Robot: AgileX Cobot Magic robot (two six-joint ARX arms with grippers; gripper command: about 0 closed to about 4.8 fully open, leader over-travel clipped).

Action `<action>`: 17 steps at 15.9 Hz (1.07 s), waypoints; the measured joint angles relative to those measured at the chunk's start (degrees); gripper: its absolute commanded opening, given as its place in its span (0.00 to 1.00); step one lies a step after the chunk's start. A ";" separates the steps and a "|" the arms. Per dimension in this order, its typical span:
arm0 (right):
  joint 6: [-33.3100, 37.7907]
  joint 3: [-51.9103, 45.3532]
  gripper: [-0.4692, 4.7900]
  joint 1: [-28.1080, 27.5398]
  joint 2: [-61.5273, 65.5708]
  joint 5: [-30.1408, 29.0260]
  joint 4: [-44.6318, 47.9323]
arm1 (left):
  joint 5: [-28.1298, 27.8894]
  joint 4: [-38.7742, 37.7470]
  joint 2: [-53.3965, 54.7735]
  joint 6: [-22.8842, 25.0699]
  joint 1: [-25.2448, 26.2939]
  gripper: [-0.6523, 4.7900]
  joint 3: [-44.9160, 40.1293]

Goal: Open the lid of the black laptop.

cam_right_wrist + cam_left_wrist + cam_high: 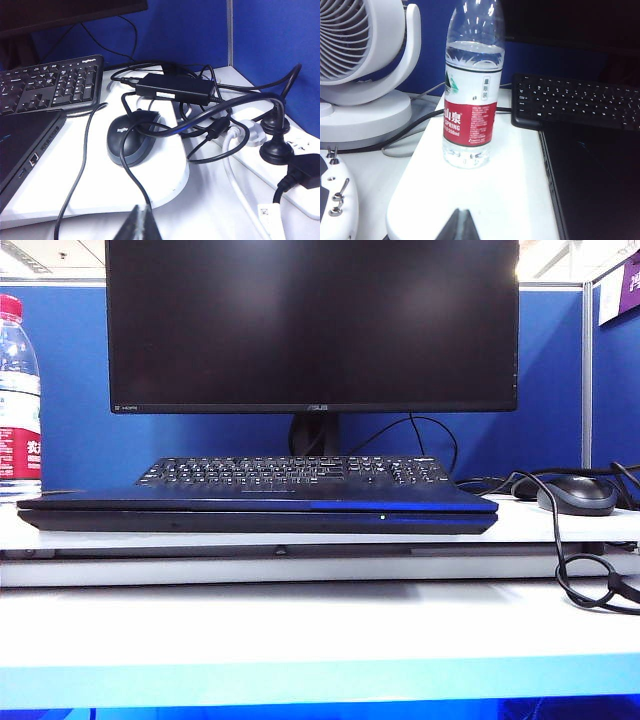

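Sitting shut: the black laptop (257, 511) lies flat on the white desk (300, 625), its lid (250, 499) down, just before the keyboard (295, 471).
Left gripper (459, 226) by the water bottle (471, 95), right gripper (139, 224) near the mouse (131, 141) — both tips pressed together. Risk: a careless reach topples the bottle or snags cables (200, 125).

closed black laptop (257, 510), keyboard (295, 471) behind
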 measured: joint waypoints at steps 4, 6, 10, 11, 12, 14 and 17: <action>0.00 0.00 0.09 0.00 0.00 0.00 0.00 | 0.00 0.00 0.00 0.00 0.00 0.12 0.00; 0.00 0.00 0.09 0.00 0.00 0.00 0.00 | 0.00 0.00 0.00 0.00 0.00 0.12 0.00; 2.38 0.00 0.09 -0.02 0.00 -8.66 0.44 | 16.72 -0.85 0.00 -0.22 0.00 0.11 0.00; 2.75 0.00 0.09 0.00 0.00 -15.63 1.81 | 22.99 -0.74 0.00 -1.51 0.00 0.11 0.00; 3.91 0.00 0.09 0.04 0.00 -22.25 4.02 | 28.00 -0.31 0.00 -3.76 0.00 0.11 0.00; 8.92 0.00 0.09 0.04 0.00 -33.59 9.51 | 42.47 5.27 0.00 -11.80 0.00 0.11 0.00; 15.45 0.00 0.09 0.04 0.00 -39.93 15.39 | 49.35 5.66 0.00 -19.47 0.00 0.11 0.00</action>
